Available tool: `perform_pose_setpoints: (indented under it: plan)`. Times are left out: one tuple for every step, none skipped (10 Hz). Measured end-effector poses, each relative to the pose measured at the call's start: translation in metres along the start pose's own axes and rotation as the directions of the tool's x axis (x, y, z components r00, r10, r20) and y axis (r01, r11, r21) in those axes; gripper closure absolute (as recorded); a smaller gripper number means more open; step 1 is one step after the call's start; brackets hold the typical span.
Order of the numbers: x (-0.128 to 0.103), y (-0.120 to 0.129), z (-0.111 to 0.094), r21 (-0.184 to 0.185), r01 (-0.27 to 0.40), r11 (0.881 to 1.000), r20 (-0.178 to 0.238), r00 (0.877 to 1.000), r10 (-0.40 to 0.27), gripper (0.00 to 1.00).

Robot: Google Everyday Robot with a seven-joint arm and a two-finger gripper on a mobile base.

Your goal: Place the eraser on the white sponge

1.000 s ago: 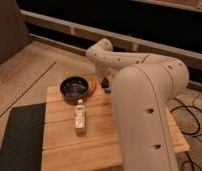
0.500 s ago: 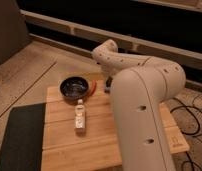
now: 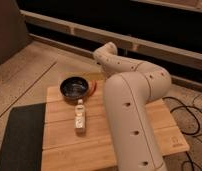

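Observation:
My white arm (image 3: 129,105) fills the middle of the view. It rises from the bottom edge, bends at an elbow (image 3: 108,52) near the table's far edge and turns back down behind itself. The gripper is hidden behind this arm, somewhere over the far middle of the wooden table (image 3: 59,145), right of the dark bowl. The eraser is hidden from view. The white sponge is also out of sight.
A round dark bowl (image 3: 75,89) sits at the table's far left, with a reddish-orange sliver (image 3: 94,87) at its right rim. A slim clear bottle (image 3: 81,116) lies in front of the bowl. A dark mat (image 3: 19,135) lies left of the table, and cables (image 3: 191,117) lie to the right.
The arm has swung closer and to the left, covering more of the table's middle. The dark gripper end that showed beside the bowl is now behind the arm.

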Motion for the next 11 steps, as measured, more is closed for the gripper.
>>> perform_pose_setpoints:
  plan:
    - [0.003,0.01,0.01,-0.024,0.003,1.0,-0.016,1.0,-0.004,0.86]
    - [0.007,0.016,0.018,-0.039,0.002,0.999,-0.033,0.999,-0.003,0.76]
    - [0.011,0.016,0.023,-0.042,-0.005,0.999,-0.048,0.999,0.003,0.68]
    - [0.017,0.01,0.031,-0.04,-0.026,0.999,-0.074,0.997,0.023,0.54]
    - [0.02,0.005,0.034,-0.038,-0.043,0.998,-0.084,0.996,0.04,0.46]
    - [0.022,-0.002,0.036,-0.034,-0.068,0.997,-0.094,0.993,0.064,0.36]
    - [0.022,-0.006,0.037,-0.031,-0.084,0.996,-0.101,0.992,0.08,0.32]
    - [0.023,-0.008,0.039,-0.03,-0.093,0.995,-0.107,0.99,0.089,0.32]
    - [0.024,-0.009,0.04,-0.03,-0.098,0.995,-0.113,0.989,0.094,0.32]
    - [0.025,-0.009,0.044,-0.03,-0.104,0.994,-0.123,0.987,0.1,0.32]
    - [0.024,-0.009,0.044,-0.034,-0.109,0.993,-0.123,0.987,0.104,0.32]
